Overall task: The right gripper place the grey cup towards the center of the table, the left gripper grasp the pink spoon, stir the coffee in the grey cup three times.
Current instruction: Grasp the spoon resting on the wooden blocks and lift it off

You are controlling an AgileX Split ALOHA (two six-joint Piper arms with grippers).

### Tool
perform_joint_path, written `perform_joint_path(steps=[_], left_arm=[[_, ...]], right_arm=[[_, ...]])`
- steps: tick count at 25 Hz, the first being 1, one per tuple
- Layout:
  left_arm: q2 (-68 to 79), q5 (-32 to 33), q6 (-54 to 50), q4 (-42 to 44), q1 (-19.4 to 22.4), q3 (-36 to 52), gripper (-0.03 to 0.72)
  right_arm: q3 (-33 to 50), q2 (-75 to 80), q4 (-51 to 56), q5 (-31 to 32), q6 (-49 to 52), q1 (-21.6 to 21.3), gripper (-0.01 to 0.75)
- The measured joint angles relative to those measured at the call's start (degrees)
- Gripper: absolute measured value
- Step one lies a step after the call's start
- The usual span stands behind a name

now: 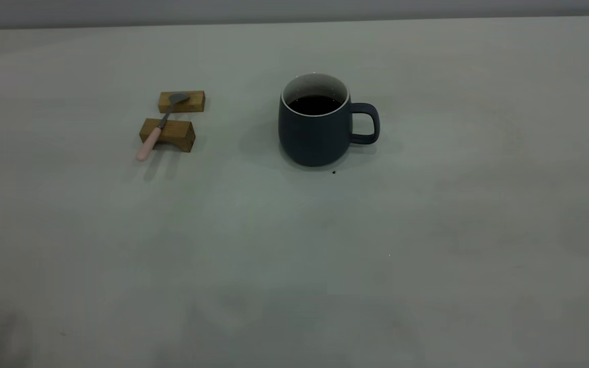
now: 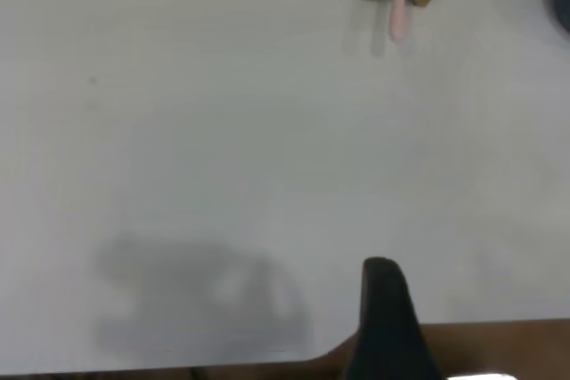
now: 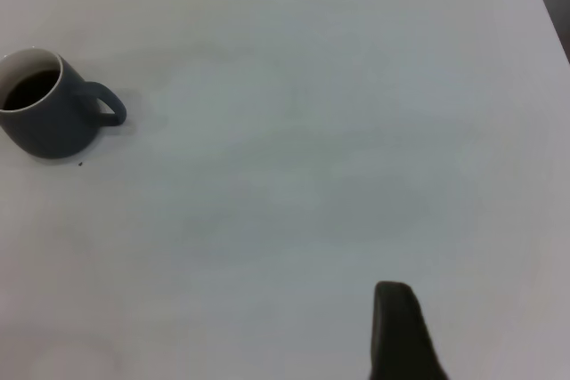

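Observation:
The grey cup stands upright near the middle of the table, its handle pointing right, with dark coffee inside. The right wrist view has the grey cup far off, and coffee shows in it. The pink spoon lies across two wooden blocks left of the cup, pink handle toward the front; the pink spoon is also far off in the left wrist view. Neither arm appears in the exterior view. Only a dark tip of my left gripper and of my right gripper shows, both far from the objects.
Two brown wooden blocks hold the spoon up off the table. A tiny dark speck lies just in front of the cup. The table's near edge, with a brown surface beyond it, runs beside the left gripper.

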Motion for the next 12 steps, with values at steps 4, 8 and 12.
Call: perform_joint_path(steps=[4, 8, 12], left_arm=[[14.65, -5.07, 0.2, -1.1, 0.0, -3.93, 0.577], [28.34, -11.3, 0.2, -1.47, 0.0, -6.92, 0.577], [40.99, -15.33, 0.22, -2.17, -0.28, -10.86, 0.577]], right_arm=[[0.0, 0.0, 0.0, 0.0, 0.0, 0.0, 0.491], [0.0, 0.0, 0.0, 0.0, 0.0, 0.0, 0.491], [0.0, 0.0, 0.0, 0.0, 0.0, 0.0, 0.491]])
